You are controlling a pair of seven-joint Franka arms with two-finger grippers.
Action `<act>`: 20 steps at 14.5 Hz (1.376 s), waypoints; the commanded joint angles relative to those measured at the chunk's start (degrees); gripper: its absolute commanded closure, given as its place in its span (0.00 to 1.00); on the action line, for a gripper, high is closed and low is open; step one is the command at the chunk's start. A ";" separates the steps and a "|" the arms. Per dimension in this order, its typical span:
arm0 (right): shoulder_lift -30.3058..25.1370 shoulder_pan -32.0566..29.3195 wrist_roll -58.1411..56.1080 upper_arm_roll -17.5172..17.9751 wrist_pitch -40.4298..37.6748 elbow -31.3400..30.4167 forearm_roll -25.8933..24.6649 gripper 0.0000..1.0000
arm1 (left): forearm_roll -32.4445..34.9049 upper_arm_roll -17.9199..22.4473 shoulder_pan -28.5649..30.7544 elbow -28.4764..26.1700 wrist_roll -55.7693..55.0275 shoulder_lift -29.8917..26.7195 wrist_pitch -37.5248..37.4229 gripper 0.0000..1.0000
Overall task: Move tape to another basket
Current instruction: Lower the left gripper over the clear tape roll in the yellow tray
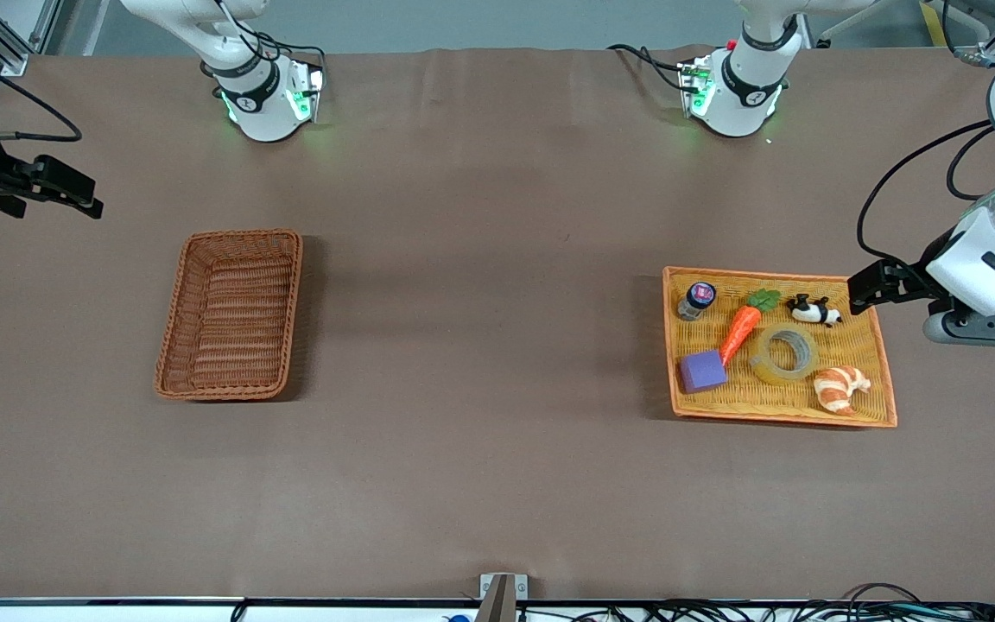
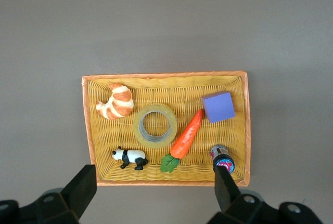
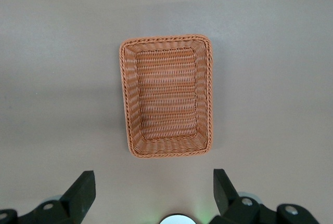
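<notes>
Tape (image 1: 784, 352) flat in orange tray (image 1: 882, 380), lower right of frame, hemmed by carrot (image 1: 740, 333), croissant (image 1: 839, 388), panda (image 1: 814, 310) (purple block (image 1: 702, 371) close too), left gripper (image 1: 862, 292) spread wide over tray edge, right gripper (image 1: 74, 197) spread wide at upper left, basket (image 1: 230, 313) centre left.

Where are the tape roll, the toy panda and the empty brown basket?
tape (image 1: 784, 354): front view, on the ring's yellowish band.
panda (image 2: 130, 157): left wrist view, on its white body.
basket (image 3: 166, 99): right wrist view, on its bare woven floor.

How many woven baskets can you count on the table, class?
2. The reddish-brown basket sits empty toward the right arm's end. The flatter orange-yellow tray sits toward the left arm's end, holding the tape and small toys. Nothing seems hidden.
</notes>
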 commanded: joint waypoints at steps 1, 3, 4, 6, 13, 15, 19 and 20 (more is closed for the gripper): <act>-1.10 -0.46 -0.34 0.30 0.09 -0.68 -0.34 0.00 | 0.37 -0.17 -0.10 0.66 -2.64 0.53 -0.98 0.00; -1.10 -0.46 -0.34 0.30 0.18 -0.68 -0.43 0.00 | 0.29 -0.26 -0.27 -0.13 -3.45 1.92 -0.45 0.00; -1.10 -0.46 -0.34 0.30 0.27 -0.68 -0.34 0.00 | 0.20 -0.26 -0.53 -0.22 -3.28 4.37 -0.02 0.00; -1.10 -0.46 -0.34 0.39 0.27 -0.68 -0.43 0.00 | -0.67 -0.26 0.25 -5.37 -3.19 5.54 6.45 0.03; -1.02 -0.38 -0.34 0.39 0.45 -0.68 -0.43 0.00 | -0.85 -0.34 5.52 -25.61 2.95 6.76 29.07 0.01; -1.02 -0.38 -0.34 0.39 0.45 -0.68 -0.43 0.00 | -0.85 -0.26 6.58 -27.72 5.33 8.17 30.92 0.01; -0.93 -0.29 -0.34 0.39 0.53 -0.68 -0.34 0.00 | -0.85 -0.26 7.99 -30.19 6.92 11.42 36.19 0.01; -0.93 -0.29 -0.34 0.39 0.62 -0.68 -0.34 0.00 | -0.85 -0.26 7.99 -30.37 6.92 12.39 37.16 0.01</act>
